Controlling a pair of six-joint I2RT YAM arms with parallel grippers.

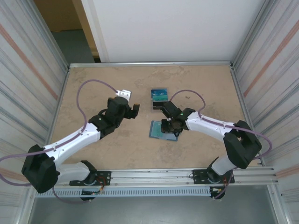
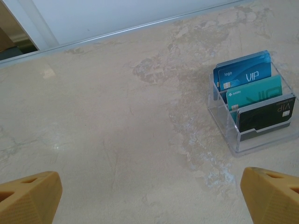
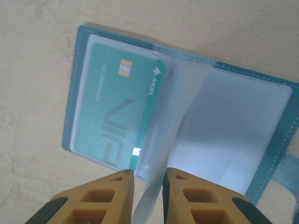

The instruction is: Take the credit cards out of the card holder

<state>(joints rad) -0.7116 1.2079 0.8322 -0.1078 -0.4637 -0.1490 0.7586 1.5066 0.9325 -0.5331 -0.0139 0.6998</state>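
The teal card holder (image 1: 159,131) lies open on the table, its edge (image 3: 80,56) towards the upper left in the right wrist view. A teal VIP credit card (image 3: 117,102) sits in its left clear pocket. A clear inner sleeve (image 3: 180,116) stands up from the fold and passes between the fingers of my right gripper (image 3: 148,176), whose jaws are a little apart. From above, the right gripper (image 1: 170,125) hovers on the holder. My left gripper (image 2: 152,189) is wide open over bare table, left of the holder (image 1: 131,102).
A clear card stand (image 2: 223,126) holds a blue credit card (image 2: 245,74), a teal one (image 2: 257,91) and a black one (image 2: 266,116). From above, the stand (image 1: 159,95) is just behind the holder. Metal rails edge the table.
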